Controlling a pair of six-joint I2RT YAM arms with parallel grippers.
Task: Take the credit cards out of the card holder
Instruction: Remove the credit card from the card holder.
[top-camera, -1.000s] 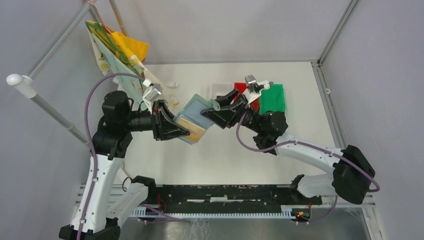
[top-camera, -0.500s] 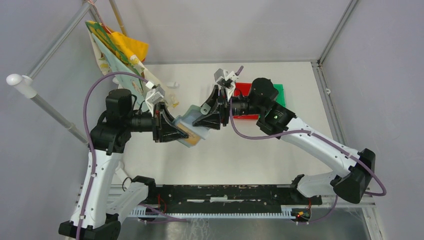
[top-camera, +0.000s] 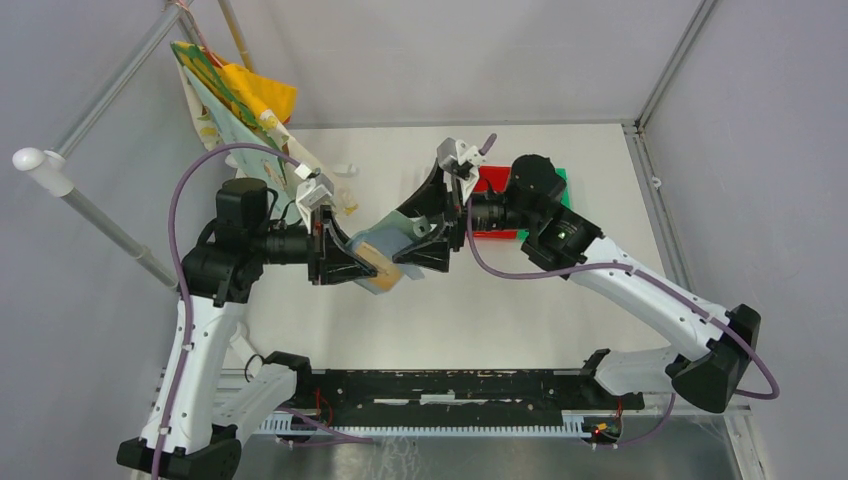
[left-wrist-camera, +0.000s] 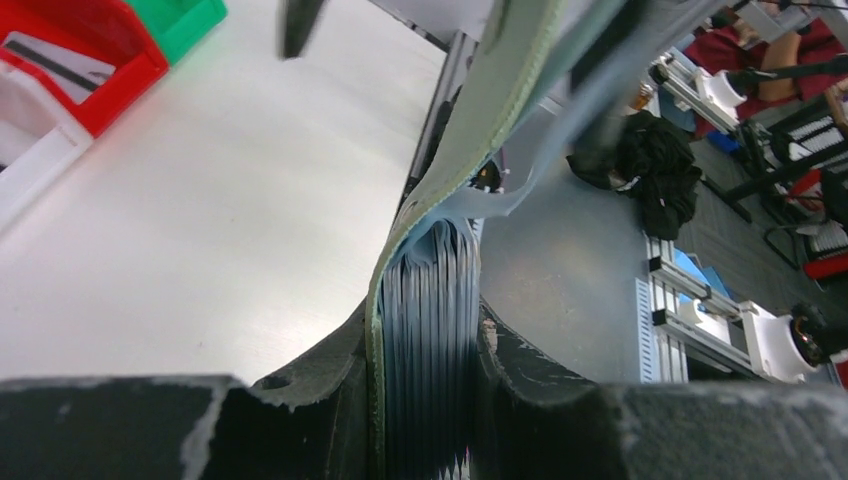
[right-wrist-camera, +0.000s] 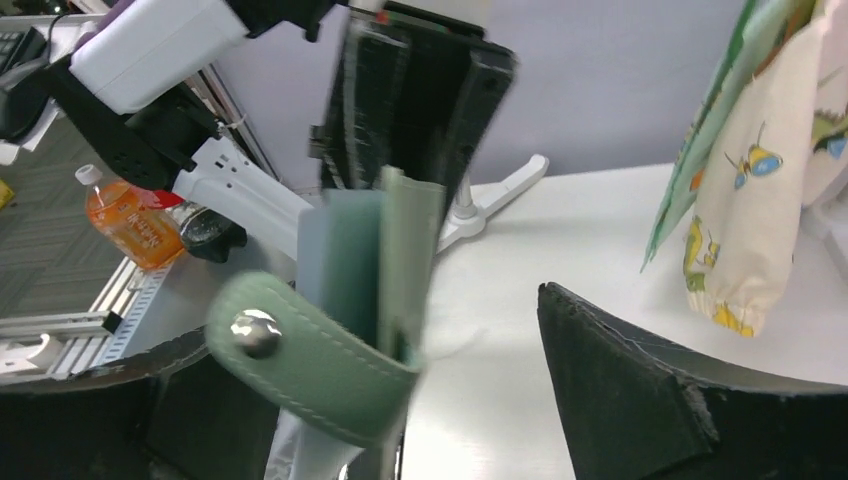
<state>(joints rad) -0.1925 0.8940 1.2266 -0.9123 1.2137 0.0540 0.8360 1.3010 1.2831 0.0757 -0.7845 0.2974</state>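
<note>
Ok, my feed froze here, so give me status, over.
Left gripper clamped on card holder. Right gripper open, straddling its tab. Tan card showing in holder. No obstruction seen.

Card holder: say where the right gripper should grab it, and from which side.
Best take the green flap near its snap strap, coming from the right, opposite the left gripper that clamps the pocket end. The flap stands peeled away from that end, edge-on inside the open right gripper.

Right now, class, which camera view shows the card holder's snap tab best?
The right wrist view: the tab, with its metal stud, sits close and unblocked. The top external view shows it tiny, from far. The left wrist view shows only the card holder's clamped edge, no tab.
</note>
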